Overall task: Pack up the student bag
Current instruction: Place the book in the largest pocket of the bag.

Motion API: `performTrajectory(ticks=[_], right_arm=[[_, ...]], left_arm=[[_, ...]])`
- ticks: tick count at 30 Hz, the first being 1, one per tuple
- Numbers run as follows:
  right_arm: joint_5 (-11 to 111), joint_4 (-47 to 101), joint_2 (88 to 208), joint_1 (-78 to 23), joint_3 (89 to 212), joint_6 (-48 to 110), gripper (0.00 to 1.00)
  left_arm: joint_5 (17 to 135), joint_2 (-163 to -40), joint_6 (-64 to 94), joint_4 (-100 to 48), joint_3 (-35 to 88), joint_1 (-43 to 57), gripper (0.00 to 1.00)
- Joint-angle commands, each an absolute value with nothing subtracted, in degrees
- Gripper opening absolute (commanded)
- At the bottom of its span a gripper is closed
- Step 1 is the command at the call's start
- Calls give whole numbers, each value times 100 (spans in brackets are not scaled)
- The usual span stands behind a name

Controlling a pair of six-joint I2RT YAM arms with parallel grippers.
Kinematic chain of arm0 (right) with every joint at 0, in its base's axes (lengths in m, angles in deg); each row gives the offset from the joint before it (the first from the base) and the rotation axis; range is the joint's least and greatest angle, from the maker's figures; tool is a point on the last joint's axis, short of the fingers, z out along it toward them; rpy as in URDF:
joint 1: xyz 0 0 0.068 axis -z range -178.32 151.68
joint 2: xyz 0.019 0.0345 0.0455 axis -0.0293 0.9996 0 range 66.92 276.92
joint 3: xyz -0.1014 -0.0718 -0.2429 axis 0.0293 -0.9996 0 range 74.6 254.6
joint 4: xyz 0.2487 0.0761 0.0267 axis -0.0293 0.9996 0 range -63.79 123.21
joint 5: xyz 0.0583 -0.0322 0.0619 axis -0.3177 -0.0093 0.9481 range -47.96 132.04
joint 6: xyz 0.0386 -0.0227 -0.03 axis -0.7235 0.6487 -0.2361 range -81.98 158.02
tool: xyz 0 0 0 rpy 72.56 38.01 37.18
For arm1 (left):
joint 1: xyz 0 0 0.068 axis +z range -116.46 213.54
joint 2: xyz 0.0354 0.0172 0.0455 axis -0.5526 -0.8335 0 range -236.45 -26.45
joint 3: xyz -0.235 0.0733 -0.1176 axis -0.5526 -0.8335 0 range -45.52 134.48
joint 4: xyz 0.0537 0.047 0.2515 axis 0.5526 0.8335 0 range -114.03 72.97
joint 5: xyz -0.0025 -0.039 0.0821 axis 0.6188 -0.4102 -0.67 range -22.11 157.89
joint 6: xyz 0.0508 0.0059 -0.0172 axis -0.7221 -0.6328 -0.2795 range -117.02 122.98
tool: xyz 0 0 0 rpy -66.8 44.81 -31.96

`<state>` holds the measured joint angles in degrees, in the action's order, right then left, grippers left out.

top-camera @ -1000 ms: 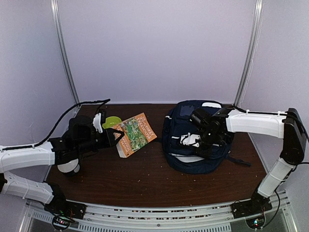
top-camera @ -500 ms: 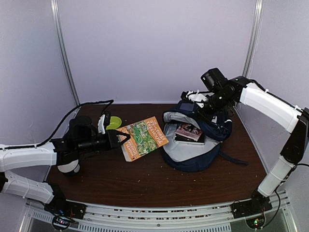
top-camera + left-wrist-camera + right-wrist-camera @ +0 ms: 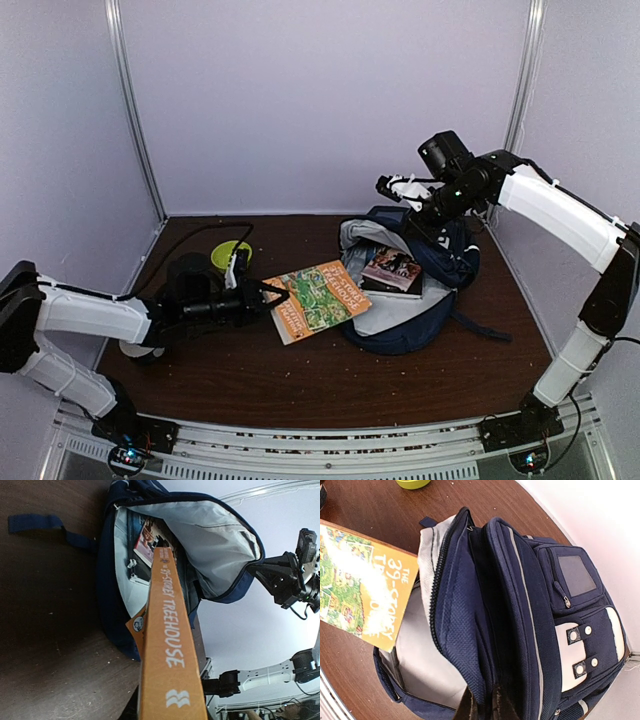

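The student bag [image 3: 415, 325], navy with a pale grey lining, lies at the table's right with its main compartment gaping towards the left. My right gripper [image 3: 420, 212] is shut on the bag's upper flap and holds it raised; its fingertips [image 3: 470, 707] pinch the navy fabric [image 3: 520, 605]. A dark-covered book [image 3: 392, 270] lies inside the bag [image 3: 120, 580]. My left gripper [image 3: 262, 296] is shut on an orange book [image 3: 322, 298], held level with its far end at the bag's mouth. The orange spine [image 3: 167, 640] hides the left fingers in the left wrist view.
A lime-green round object [image 3: 232, 252] sits behind the left gripper. A white cylinder [image 3: 140, 348] stands under the left arm. A loose bag strap [image 3: 490, 330] trails right. The brown table [image 3: 300, 390] ends close behind the bag at the back wall.
The right gripper has risen with the bag's flap, opening the bag and baring the book inside. The left arm has carried the orange book rightwards to the opening.
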<state>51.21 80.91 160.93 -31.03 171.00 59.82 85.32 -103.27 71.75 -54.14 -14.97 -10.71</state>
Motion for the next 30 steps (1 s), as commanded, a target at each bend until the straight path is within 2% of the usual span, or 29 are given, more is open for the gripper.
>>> performTrajectory(ticks=[1,5,10,18,30], right_arm=[[5268,7569,15989,-3073,17430,5893,0],[5368,7548,15965,-3075,17403,5870,0],[5455,7540,15932,-3075,17359,5846,0],[5524,7491,15819,-3075,17231,5833,0],[5637,7418,15493,-3075,17057,5865,0]], left_arm=[[9026,-11063,8091,-7621,-1084,-1177,0],[9179,-11930,8656,-8587,-725,-1240,0],[9347,-12604,9118,-9026,-205,-1341,0],[9395,-13386,9401,-9043,555,-1374,0],[9029,-14096,9225,-8155,1349,-1374,0]])
